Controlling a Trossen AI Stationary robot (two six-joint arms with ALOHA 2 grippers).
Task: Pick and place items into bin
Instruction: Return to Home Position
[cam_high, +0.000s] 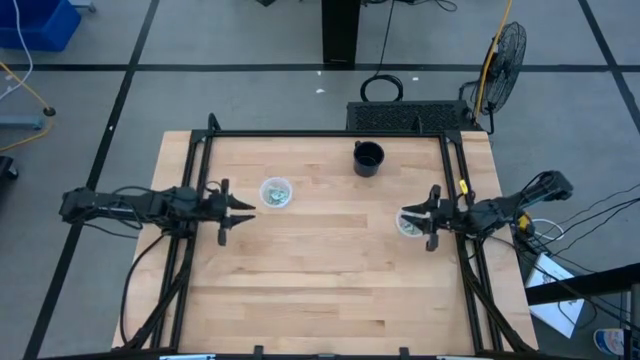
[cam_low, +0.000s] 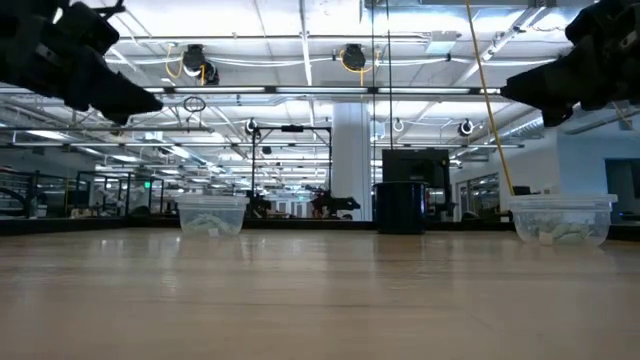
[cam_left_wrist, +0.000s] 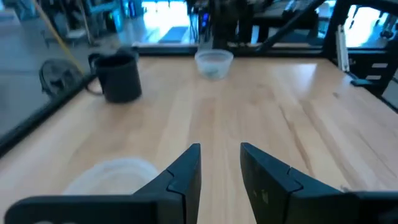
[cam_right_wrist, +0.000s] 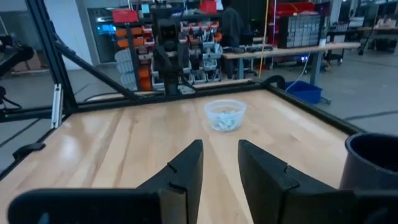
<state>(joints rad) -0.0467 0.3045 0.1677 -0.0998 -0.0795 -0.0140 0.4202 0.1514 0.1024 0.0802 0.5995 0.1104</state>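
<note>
Small pale green-teal crinkled packets (cam_right_wrist: 225, 118) lie heaped inside two clear round bins on the tabletop (cam_high: 320, 280). One bin (cam_high: 276, 193) sits just ahead of the left end effector (cam_high: 248, 211), and the other bin (cam_high: 409, 229) sits under the right end effector (cam_high: 405, 215).

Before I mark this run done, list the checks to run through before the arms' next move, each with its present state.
1. Left end effector open, nothing between its fingers: ok.
2. Right end effector open and empty: ok.
3. Left bin and right bin upright, with packets inside: ok.
4. No packets loose on the table: ok, none show.
5. Right end effector raised above the right bin's rim: ok in the low view.
6. Both arms exactly at their home pose: cannot tell.
</note>
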